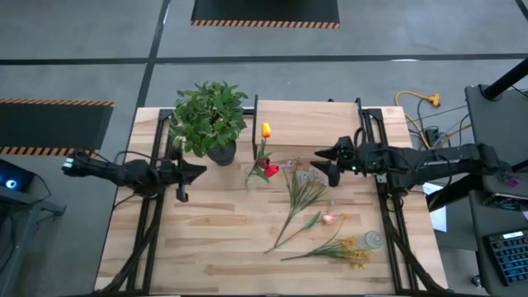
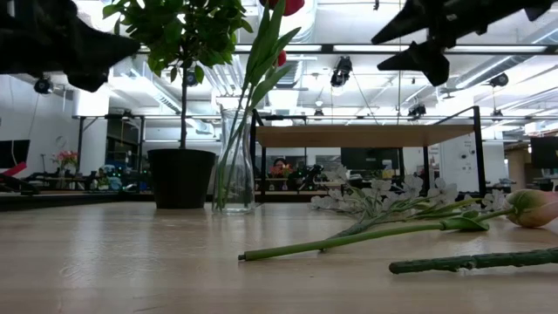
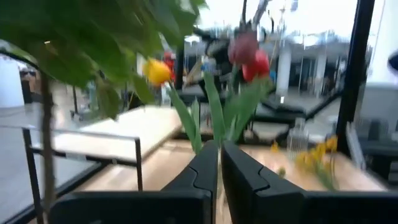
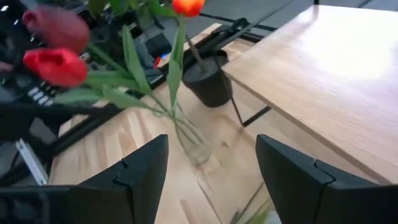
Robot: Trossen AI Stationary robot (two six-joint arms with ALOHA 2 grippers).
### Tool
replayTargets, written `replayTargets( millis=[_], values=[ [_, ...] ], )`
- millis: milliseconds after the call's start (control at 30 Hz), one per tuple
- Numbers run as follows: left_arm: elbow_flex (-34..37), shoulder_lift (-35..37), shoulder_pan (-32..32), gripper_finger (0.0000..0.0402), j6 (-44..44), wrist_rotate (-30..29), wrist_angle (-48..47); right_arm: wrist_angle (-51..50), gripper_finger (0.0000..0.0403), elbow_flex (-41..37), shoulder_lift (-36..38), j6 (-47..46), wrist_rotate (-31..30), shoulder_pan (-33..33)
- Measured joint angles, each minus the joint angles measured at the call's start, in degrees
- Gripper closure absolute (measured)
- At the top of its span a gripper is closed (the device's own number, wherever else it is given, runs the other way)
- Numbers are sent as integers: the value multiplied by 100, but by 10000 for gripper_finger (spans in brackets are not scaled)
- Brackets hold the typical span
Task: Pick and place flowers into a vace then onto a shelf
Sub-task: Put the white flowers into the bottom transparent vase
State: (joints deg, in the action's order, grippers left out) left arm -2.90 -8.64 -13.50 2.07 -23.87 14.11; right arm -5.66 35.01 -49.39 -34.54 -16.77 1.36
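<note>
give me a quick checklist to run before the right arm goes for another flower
1. Right hand open and empty: ok, fingers spread wide with nothing between them.
2. Vase upright on the table: ok, it stands beside the potted plant.
3. Flowers already in the vase: ok, yellow tulip and red tulips stand in it.
4. Flowers left to pick: ok, white sprigs, pink bud and yellow clusters lie loose on the table.
5. Left hand out of the way: ok, shut, over the table's left part, apart from the loose flowers.
6. Shelf top free for the vase: ok, bare.
</note>
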Motion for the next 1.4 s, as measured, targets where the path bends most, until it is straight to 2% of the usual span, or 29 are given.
replayTargets(
  millis=[167,467,933,1233,1400],
  values=[
    [4,431,0,397,-111,-3,-620,-226,170,275,-386,-820,-335,362],
    [-28,766,0,397,-48,-25,-630,-1186,171,964,-1241,-2444,-687,1036],
    [-267,609,2,397,-46,-27,-617,-2974,171,2688,-3472,-4900,-650,1467],
    [-267,609,2,397,508,-29,-617,-3406,173,3646,-5190,-5767,314,1488],
    [-267,609,2,397,518,-31,-617,-4047,187,4028,-5884,-6383,777,1526]
  ],
)
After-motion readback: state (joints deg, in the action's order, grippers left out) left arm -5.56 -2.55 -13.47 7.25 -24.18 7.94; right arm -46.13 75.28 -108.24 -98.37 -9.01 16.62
